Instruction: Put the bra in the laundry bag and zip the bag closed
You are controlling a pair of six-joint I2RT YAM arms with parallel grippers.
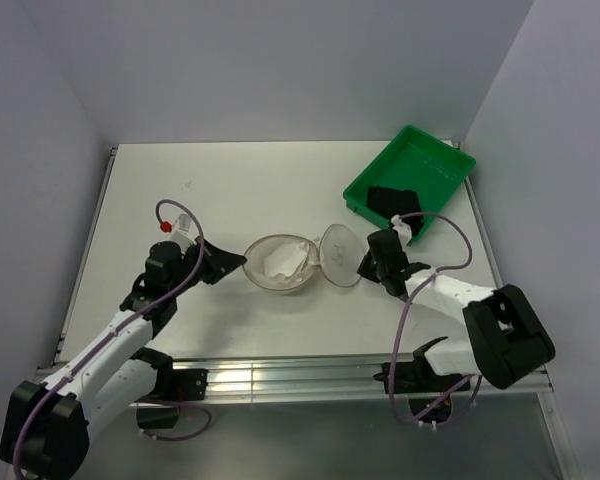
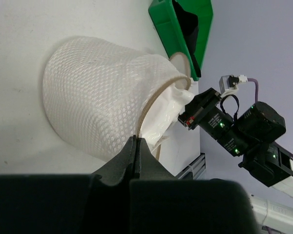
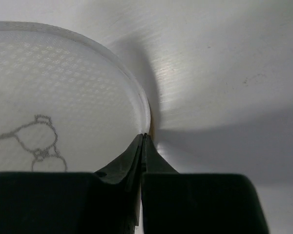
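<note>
Mesh laundry bag (image 1: 280, 265) sits rim-pinched in both jaws.

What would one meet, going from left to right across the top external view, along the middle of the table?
left gripper → laundry bag → open lid → right gripper

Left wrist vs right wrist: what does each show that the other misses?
Left wrist only: the mesh drum of the laundry bag standing upright, the green tray with the bra in it, and the right arm reaching the bag's mouth. Right wrist only: the bag's round lid up close, with a line-drawn print on it. Both: the white table, and that arm's own jaws shut on a rim of the bag.
</note>
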